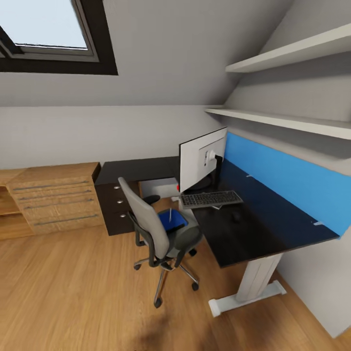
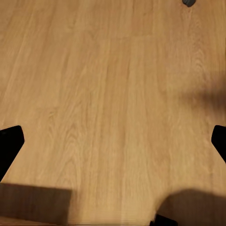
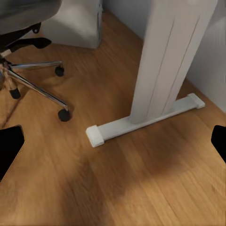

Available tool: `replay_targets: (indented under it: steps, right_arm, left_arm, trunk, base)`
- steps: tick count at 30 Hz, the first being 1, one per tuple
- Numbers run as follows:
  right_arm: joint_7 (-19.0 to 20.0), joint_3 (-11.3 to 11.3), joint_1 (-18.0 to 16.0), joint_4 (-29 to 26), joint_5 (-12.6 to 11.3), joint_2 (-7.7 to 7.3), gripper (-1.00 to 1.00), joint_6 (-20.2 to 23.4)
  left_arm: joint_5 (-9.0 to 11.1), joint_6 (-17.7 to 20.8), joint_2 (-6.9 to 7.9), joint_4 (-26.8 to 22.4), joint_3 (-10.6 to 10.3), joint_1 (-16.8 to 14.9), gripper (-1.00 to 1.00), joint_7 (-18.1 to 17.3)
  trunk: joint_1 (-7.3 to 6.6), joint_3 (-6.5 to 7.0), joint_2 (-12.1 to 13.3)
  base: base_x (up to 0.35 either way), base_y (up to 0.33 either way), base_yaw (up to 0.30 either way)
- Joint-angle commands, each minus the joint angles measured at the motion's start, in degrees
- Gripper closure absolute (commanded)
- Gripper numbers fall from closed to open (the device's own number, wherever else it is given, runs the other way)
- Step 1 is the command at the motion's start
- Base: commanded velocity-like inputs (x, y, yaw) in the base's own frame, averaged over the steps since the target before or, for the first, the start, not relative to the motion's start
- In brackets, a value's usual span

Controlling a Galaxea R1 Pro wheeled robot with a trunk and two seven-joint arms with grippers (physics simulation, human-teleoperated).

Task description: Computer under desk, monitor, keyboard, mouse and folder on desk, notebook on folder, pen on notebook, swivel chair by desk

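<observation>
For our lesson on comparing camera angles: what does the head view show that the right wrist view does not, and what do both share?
Head view alone: the black rectangular desktop carrying the white-backed flat monitor and dark grey keyboard, and a blue flat folder on the chair seat. Right wrist view alone: two dark pincer fingertips. Shared: grey swivel chair, white desk leg, wooden plank floor.

mouse [image 1: 236, 215] — dark, too small to make out | folder [image 1: 171, 219] — partly behind chair back [image 1: 145, 225]
</observation>
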Motion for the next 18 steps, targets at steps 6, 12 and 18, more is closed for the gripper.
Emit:
replay_targets:
  steps: [6,12,18]
  right_arm:
    - [-0.31,-0.07,-0.03,0.02,0.27,0.01,-1.0,-0.06]
    - [-0.31,-0.16,-0.03,-0.01,0.2,-0.06,-1.0,-0.27]
    - [-0.31,-0.22,-0.03,-0.06,0.18,-0.08,-1.0,-0.32]
  left_arm:
    - [0.23,-0.13,-0.05,-0.05,0.11,0.02,-1.0,-0.15]
    - [0.21,-0.13,-0.06,-0.05,0.11,0.02,-1.0,-0.15]
    - [0.18,-0.13,-0.1,-0.05,0.11,0.02,-1.0,-0.15]
  trunk:
    - [0.0,-0.05,-0.04]
    - [0.0,-0.05,-0.04]
    - [0.0,-0.05,-0.04]
  base:
    - [0.0,0.0,0.29]
    - [0.0,0.0,0.29]
    - [0.0,0.0,0.29]
